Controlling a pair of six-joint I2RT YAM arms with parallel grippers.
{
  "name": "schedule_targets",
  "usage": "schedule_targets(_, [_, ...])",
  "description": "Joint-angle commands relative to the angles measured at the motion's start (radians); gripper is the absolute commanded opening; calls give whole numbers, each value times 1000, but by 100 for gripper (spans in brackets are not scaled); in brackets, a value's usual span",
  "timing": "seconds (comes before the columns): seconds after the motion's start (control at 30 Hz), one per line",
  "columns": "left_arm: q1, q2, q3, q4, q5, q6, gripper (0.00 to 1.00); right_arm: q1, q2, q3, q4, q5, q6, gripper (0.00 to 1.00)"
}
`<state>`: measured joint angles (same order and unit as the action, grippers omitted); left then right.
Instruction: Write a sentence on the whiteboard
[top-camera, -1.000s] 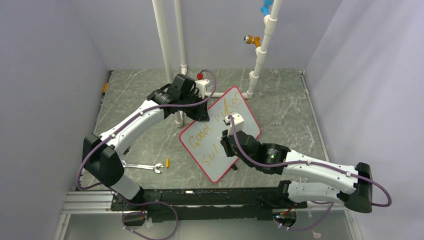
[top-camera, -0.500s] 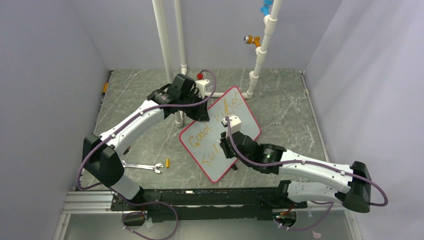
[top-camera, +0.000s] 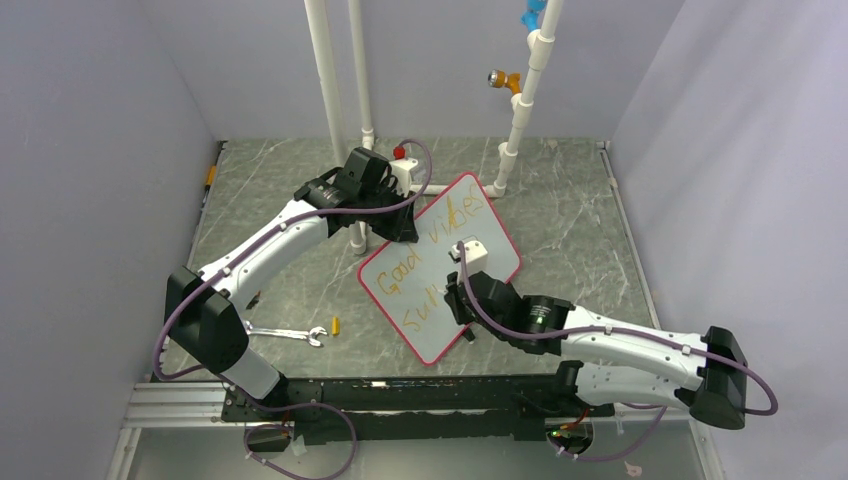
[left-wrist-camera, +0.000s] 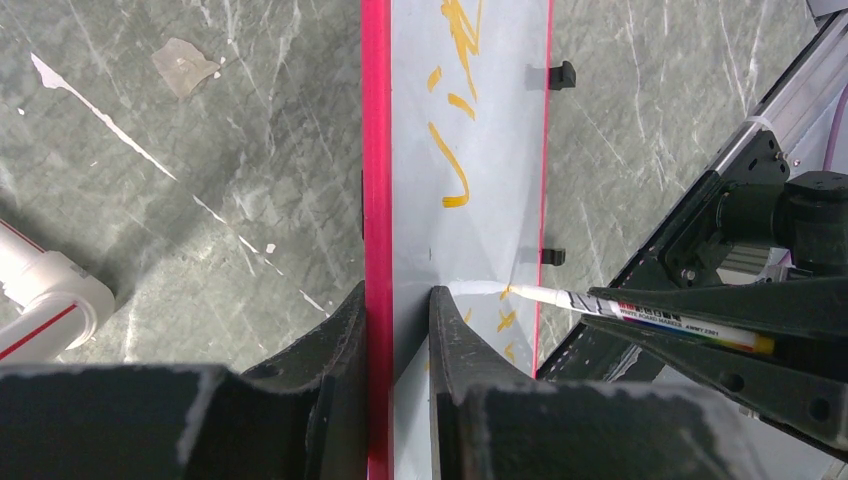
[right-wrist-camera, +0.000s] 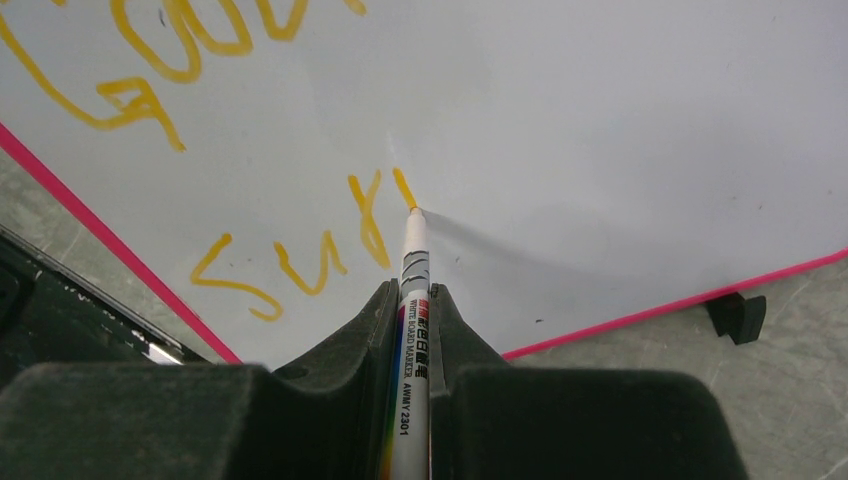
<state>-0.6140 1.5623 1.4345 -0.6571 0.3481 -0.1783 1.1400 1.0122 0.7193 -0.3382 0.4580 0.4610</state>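
Right pincer (right-wrist-camera: 412, 300) gripping marker (right-wrist-camera: 411, 350), tip on whiteboard (right-wrist-camera: 600, 130)

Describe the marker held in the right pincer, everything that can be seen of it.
The marker is a slim white pen with black print reading WHITE BOARD MARKER and a rainbow stripe along its barrel. It is clamped between the fingers of the right pincer and points straight out from them, slanting down to the whiteboard. Its tip touches the board at the end of a short stroke in the second line of the orange-yellow sentence. No cap shows.

Pink-rimmed whiteboard (top-camera: 432, 335), orange sentence (top-camera: 405, 271), wrench (top-camera: 285, 332)
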Motion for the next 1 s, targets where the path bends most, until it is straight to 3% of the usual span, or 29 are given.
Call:
schedule_targets(0.0, [5,-25,4,32,-124,85,0,-2,-27,-58,-16,-38,59,0])
schedule_targets(0.33, [5,-22,6,32,-122,83,0,-2,-74,-87,-40,-63,94,0])
schedule_targets(0.97, [6,-25,5,31,-126,84,0,-5,17,39,-21,-1,-6,0])
